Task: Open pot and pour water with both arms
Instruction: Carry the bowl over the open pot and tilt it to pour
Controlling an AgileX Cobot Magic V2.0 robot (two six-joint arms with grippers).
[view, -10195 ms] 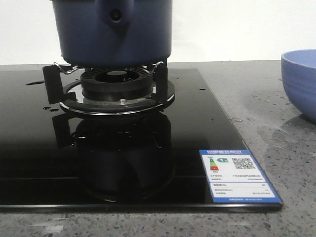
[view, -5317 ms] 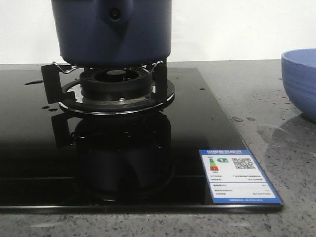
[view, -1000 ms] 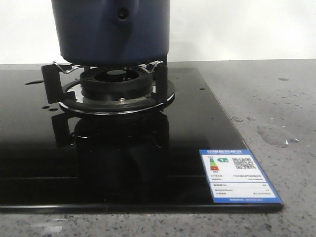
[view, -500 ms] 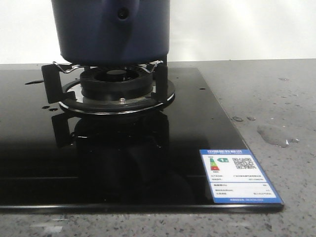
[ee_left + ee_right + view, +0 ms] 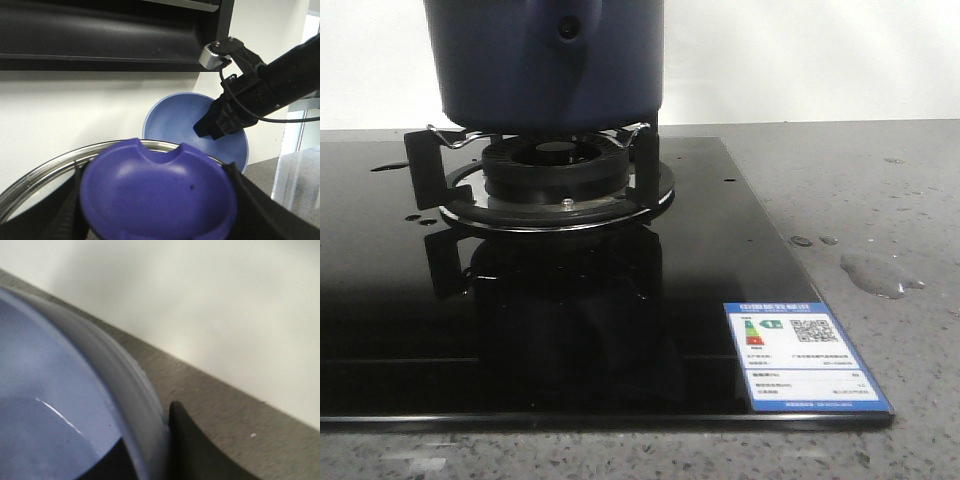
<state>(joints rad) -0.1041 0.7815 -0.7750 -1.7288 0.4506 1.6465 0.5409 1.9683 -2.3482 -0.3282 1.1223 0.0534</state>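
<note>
The dark navy pot (image 5: 545,60) stands on the burner grate (image 5: 555,175); its top is cut off in the front view. Neither gripper shows there. In the left wrist view my left gripper (image 5: 159,215) is shut on a purple lid knob (image 5: 150,185), with the lid's steel rim (image 5: 45,172) behind it. Beyond it my right gripper (image 5: 220,120) holds the periwinkle bowl (image 5: 175,125) raised and tilted. In the right wrist view my right gripper (image 5: 150,460) clamps the bowl's rim (image 5: 135,405). Water lies as a puddle (image 5: 880,275) on the counter.
The black glass cooktop (image 5: 620,330) carries a blue energy label (image 5: 808,355) at its front right corner. Grey speckled counter (image 5: 880,180) runs to the right, with small drops (image 5: 810,240). A white wall stands behind. A dark range hood (image 5: 100,35) hangs above.
The periwinkle bowl that stood at the right edge of the counter is gone from the front view. A puddle still shows near where it stood. In the last second only the reflection under the pot visibly moved.
</note>
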